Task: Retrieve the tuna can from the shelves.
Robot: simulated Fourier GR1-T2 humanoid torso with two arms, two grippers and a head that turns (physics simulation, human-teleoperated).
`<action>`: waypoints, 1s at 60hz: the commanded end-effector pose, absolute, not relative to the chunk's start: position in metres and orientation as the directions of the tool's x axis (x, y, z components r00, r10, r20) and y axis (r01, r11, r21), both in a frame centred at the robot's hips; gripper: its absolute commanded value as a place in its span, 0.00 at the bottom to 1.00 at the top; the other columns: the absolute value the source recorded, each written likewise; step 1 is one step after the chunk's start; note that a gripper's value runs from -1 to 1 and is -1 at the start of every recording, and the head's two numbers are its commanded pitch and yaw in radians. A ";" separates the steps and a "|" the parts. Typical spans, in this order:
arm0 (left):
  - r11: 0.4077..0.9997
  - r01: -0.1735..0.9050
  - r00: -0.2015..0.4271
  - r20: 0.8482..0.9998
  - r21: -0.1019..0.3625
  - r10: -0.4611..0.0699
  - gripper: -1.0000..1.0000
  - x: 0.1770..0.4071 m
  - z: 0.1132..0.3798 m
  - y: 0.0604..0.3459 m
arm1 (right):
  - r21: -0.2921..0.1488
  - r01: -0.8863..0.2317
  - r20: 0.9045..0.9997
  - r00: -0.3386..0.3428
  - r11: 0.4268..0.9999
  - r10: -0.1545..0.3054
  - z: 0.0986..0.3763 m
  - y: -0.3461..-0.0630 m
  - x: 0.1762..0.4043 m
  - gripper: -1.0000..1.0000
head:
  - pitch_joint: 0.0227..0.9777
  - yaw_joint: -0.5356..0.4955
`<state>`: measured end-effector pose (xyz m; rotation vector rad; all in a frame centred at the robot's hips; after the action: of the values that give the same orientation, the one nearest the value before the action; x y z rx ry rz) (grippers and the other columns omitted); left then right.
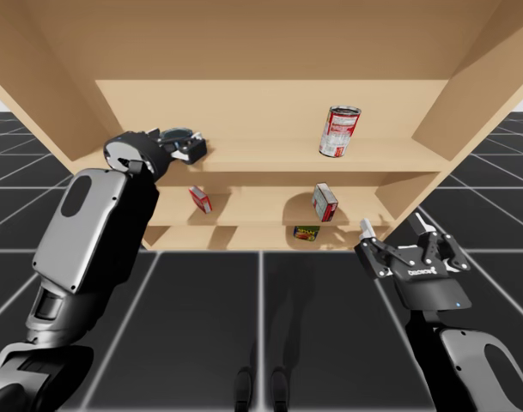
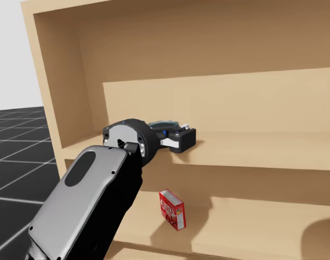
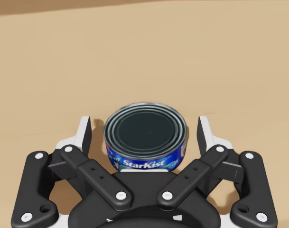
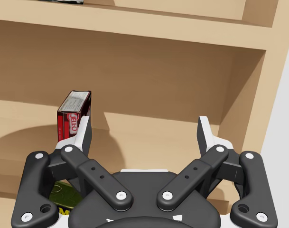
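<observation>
The tuna can (image 3: 145, 142) sits near the left end of the upper shelf (image 1: 270, 156), inside my left gripper (image 3: 144, 126), whose jaws stand wide and seemingly clear of it. My right gripper (image 4: 144, 127) also gapes wide.

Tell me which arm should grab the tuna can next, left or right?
Left. My left gripper straddles the tuna can on the upper shelf, fingers open, not touching it. My right gripper hangs open lower down, facing the red box.

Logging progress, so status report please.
Left gripper open, tuna can between fingers, untouched. Right gripper open, low by shelves. Red-white can well aside, no obstruction.
</observation>
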<state>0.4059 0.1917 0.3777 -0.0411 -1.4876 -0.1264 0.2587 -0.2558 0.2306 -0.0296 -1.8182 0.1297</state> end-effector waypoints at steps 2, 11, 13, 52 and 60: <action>0.995 0.094 0.203 0.977 0.044 -0.063 0.00 0.416 0.362 0.196 | -0.104 -0.051 0.965 -0.247 0.993 0.089 0.230 -0.256 0.259 0.00 | 0.29 0.82; 0.993 0.109 0.191 0.979 0.049 -0.070 0.97 0.413 0.360 0.195 | -0.104 -0.052 0.965 -0.246 0.993 0.088 0.230 -0.256 0.259 0.00 | 0.29 0.82; 0.993 0.107 0.187 0.980 0.051 -0.070 0.97 0.412 0.360 0.194 | -0.104 -0.052 0.965 -0.246 0.993 0.088 0.230 -0.256 0.259 0.00 | 0.29 0.82; 0.982 0.178 0.028 0.997 0.068 -0.074 1.00 0.303 0.375 0.201 | -0.106 -0.049 0.966 -0.244 0.993 0.091 0.229 -0.256 0.259 0.00 | 0.29 0.82; 0.977 0.199 0.002 0.997 0.072 -0.074 1.00 0.274 0.375 0.202 | -0.106 -0.048 0.966 -0.244 0.993 0.092 0.228 -0.256 0.259 0.00 | 0.29 0.81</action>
<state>0.3040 0.2124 0.3767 -0.0187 -1.7361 -0.0909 0.2587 -0.2561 0.2290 -0.0303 -1.8128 0.1308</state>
